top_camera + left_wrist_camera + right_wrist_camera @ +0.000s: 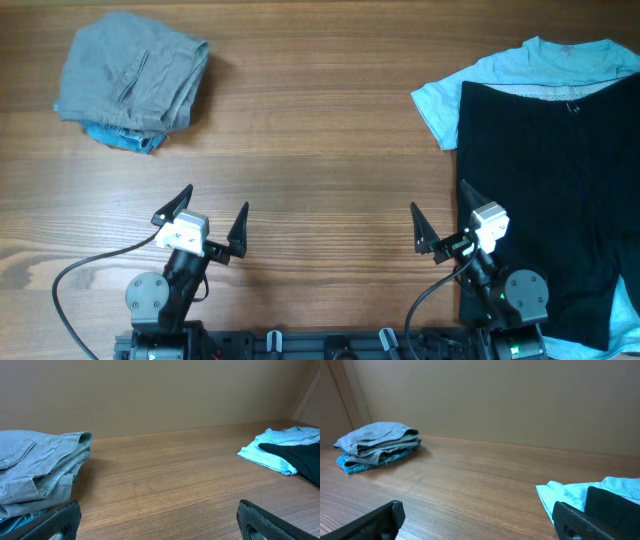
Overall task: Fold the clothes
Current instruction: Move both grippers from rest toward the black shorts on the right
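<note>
Black wide-legged shorts (pixel 545 190) lie flat at the right of the table, on top of a light blue T-shirt (pixel 500 80). They also show in the left wrist view (pixel 300 457) and the right wrist view (pixel 615 502). A folded grey garment (pixel 135 72) sits on a blue piece (pixel 120 138) at the far left. My left gripper (pixel 205 215) is open and empty near the front edge. My right gripper (pixel 440 220) is open and empty, its right finger at the shorts' left edge.
The wooden table (pixel 320 150) runs between the two piles. A black cable (pixel 75 275) loops at the front left by the left arm's base. A plain wall (pixel 160 395) stands behind the table.
</note>
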Controlling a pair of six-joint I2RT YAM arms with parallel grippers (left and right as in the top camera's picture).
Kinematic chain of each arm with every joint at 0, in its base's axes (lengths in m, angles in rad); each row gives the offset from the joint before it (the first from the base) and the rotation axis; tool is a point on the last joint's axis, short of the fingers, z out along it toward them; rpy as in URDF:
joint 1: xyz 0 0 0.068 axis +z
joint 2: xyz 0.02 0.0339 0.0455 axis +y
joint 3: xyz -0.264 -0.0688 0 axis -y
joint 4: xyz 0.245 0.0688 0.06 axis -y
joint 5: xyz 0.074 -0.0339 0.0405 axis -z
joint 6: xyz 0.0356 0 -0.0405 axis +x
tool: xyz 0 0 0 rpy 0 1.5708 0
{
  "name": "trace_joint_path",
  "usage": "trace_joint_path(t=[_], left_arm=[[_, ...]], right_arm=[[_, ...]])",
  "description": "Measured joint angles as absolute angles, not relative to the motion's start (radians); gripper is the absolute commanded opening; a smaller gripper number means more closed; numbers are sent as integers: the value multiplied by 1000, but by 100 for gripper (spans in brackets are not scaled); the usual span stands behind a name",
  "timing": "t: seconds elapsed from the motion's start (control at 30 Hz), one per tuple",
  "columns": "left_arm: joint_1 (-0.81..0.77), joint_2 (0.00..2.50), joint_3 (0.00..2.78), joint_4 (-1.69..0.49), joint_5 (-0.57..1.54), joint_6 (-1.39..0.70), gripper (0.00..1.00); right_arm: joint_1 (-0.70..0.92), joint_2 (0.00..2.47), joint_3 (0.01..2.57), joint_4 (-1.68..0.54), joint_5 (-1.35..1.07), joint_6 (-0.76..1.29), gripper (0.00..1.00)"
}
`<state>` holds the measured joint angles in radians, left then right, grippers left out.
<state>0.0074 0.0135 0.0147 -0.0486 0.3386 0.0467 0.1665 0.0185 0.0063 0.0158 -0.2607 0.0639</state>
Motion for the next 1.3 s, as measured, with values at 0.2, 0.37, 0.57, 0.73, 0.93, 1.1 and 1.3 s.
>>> trace_joint_path(t=[0.2, 0.37, 0.57, 0.73, 0.93, 1.1, 1.3], left_arm=[[7, 14, 15, -48, 338, 47, 100], [7, 14, 15, -49, 338, 47, 100], [7, 14, 15, -48, 338, 47, 100], [7, 14, 15, -49, 338, 47, 100], [7, 14, 15, -49, 338, 47, 100], [7, 14, 15, -49, 338, 47, 100], [7, 15, 73, 69, 335, -69, 100]], right_arm=[[167, 19, 6, 16, -261, 64, 100], [167, 19, 6, 16, -261, 64, 100], [167, 19, 6, 16, -261, 64, 100], [167, 19, 6, 16, -261, 64, 100], [167, 19, 6, 16, -257, 67, 100], [167, 19, 6, 16, -253, 67, 100], [167, 62, 155, -105, -288, 67, 100]])
